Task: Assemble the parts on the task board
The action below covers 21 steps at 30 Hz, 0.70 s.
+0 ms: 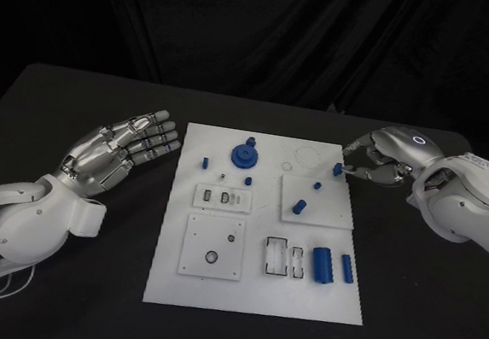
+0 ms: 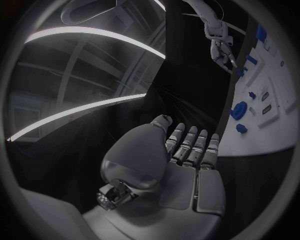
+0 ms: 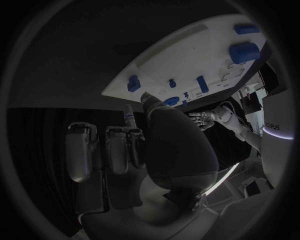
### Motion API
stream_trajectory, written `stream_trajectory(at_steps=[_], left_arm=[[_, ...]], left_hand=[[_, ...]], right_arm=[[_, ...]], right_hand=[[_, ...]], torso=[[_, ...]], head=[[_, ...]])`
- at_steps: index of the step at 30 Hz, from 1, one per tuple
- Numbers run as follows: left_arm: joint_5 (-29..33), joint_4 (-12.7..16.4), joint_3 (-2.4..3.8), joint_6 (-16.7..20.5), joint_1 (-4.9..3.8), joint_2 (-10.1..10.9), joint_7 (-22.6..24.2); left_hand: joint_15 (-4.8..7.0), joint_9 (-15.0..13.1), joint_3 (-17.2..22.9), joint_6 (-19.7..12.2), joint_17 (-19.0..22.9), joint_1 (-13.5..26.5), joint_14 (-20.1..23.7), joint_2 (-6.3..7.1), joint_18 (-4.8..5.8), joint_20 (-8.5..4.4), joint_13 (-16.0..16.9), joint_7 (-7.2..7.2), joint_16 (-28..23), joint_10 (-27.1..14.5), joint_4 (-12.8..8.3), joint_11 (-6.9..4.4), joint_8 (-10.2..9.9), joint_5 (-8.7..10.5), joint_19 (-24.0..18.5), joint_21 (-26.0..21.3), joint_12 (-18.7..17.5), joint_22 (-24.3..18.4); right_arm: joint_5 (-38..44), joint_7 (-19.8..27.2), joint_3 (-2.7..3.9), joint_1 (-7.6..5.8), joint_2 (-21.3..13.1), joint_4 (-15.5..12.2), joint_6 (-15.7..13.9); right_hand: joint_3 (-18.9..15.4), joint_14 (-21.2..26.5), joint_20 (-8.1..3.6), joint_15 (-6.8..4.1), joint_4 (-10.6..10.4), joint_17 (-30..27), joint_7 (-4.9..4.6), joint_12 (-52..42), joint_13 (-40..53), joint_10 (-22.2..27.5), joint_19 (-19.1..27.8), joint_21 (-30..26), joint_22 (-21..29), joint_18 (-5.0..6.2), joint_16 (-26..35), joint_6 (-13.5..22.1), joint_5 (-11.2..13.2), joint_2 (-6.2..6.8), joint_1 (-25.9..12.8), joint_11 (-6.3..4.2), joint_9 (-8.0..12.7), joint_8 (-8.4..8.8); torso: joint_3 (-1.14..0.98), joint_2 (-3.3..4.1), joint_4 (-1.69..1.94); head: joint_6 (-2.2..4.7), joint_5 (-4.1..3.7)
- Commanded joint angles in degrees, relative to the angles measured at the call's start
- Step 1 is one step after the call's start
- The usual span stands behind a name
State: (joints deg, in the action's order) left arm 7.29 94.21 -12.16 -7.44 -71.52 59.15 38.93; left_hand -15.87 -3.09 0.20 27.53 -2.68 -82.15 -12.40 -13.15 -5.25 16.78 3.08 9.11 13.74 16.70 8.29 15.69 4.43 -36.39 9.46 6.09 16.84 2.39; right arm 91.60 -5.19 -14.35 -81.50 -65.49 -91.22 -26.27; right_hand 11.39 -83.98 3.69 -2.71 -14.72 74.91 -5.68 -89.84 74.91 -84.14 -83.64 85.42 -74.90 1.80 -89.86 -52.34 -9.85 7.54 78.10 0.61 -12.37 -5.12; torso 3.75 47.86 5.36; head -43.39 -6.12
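The white task board [image 1: 255, 285] lies in the middle of the black table. On it are several blue parts: a round geared piece [image 1: 244, 154], small pegs [image 1: 206, 162] [image 1: 298, 204], a thick cylinder [image 1: 321, 266] and a bar [image 1: 347, 269]. My right hand [image 1: 380, 162] hovers at the board's far right corner and reaches for a small blue part [image 1: 338, 170] at its fingertips; the same part [image 3: 170, 101] sits by the thumb in the right wrist view. My left hand [image 1: 123, 147] is held flat left of the board, fingers apart, holding nothing.
Raised white plates with slots and holes [image 1: 213, 247] [image 1: 223, 197] sit on the board. Black table [image 1: 93, 104] surrounds the board on all sides, with a dark curtain behind. The left wrist view shows the board's edge [image 2: 275, 115] and the geared piece [image 2: 238, 110].
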Motion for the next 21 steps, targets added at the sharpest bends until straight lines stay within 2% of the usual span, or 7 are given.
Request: stream_trajectory(at_steps=[1, 10, 17, 21], left_arm=[[0.0, 0.0, 0.03, -1.1, -0.01, -0.1, 8.5], [0.0, -0.1, 0.03, -1.2, -0.01, -0.1, 8.4], [0.0, -0.4, 0.03, -1.4, 0.00, -0.3, 8.3], [0.0, -0.5, 0.03, -1.5, 0.00, -0.3, 8.1]], left_hand=[[-0.47, 0.0, 0.3, 0.0, -0.1, 0.4, 0.0, 0.00, 0.88, 0.01, 0.1, 0.92, 0.2, -0.1, 0.2, 0.20, -0.2, 0.38, -0.2, -0.2, 0.2, -0.1], [-0.48, 0.0, 0.5, -0.1, -0.1, 0.5, 0.0, 0.04, 0.90, 0.00, 0.1, 0.93, 0.3, -0.1, 0.2, 0.23, -0.3, 0.37, -0.2, -0.2, 0.2, -0.1], [-0.48, 0.0, 0.5, -0.1, -0.1, 0.5, 0.0, 0.04, 0.90, 0.00, 0.1, 0.93, 0.3, -0.1, 0.2, 0.23, -0.3, 0.37, -0.2, -0.2, 0.2, -0.1], [-0.48, 0.0, 0.5, -0.1, -0.1, 0.5, 0.0, 0.04, 0.90, 0.00, 0.1, 0.93, 0.3, -0.1, 0.2, 0.23, -0.3, 0.37, -0.2, -0.2, 0.2, -0.1]], right_arm=[[0.0, -1.3, 0.02, 0.41, 0.1, 0.4, 0.8], [0.0, -1.6, 0.02, 1.24, 0.7, 1.3, 1.5], [0.0, -1.8, 0.02, 1.84, 1.4, 2.0, 1.3], [0.0, -2.1, 0.02, 1.95, 1.7, 2.3, 1.2]], right_hand=[[-0.2, -6.0, -0.16, -0.20, -0.6, 15.1, 0.05, -0.2, 15.1, -5.9, -2.5, -0.6, -11.7, -0.17, -0.1, 0.9, 0.6, 0.40, 0.4, -0.10, 0.3, 0.64], [-0.5, -6.0, -0.18, -0.24, -1.0, 15.1, 0.17, -0.2, 15.1, -5.9, -2.3, -1.0, -11.5, -0.05, -0.1, 1.5, 1.2, 0.49, 0.8, -0.17, 0.5, 1.06], [-0.6, -6.0, -0.19, -0.25, -1.0, 15.1, 0.16, -0.2, 15.1, -5.9, -2.0, -1.3, -11.3, 0.04, -0.1, 1.6, 1.3, 0.48, 1.2, -0.18, 0.6, 1.13], [-0.6, -6.0, -0.20, -0.24, -0.9, 15.1, 0.18, -0.2, 15.1, -5.9, -1.6, -1.8, -11.0, 0.18, -0.1, 1.9, 0.4, 0.36, 2.4, -0.17, 0.9, 1.28]], torso=[[0.03, -0.01, 0.01], [0.07, -0.07, -0.19], [0.07, -0.09, 0.01], [0.05, -0.10, -0.03]], head=[[-0.02, -0.04], [-0.17, 0.22], [-0.14, 0.07], [-0.17, 0.13]])
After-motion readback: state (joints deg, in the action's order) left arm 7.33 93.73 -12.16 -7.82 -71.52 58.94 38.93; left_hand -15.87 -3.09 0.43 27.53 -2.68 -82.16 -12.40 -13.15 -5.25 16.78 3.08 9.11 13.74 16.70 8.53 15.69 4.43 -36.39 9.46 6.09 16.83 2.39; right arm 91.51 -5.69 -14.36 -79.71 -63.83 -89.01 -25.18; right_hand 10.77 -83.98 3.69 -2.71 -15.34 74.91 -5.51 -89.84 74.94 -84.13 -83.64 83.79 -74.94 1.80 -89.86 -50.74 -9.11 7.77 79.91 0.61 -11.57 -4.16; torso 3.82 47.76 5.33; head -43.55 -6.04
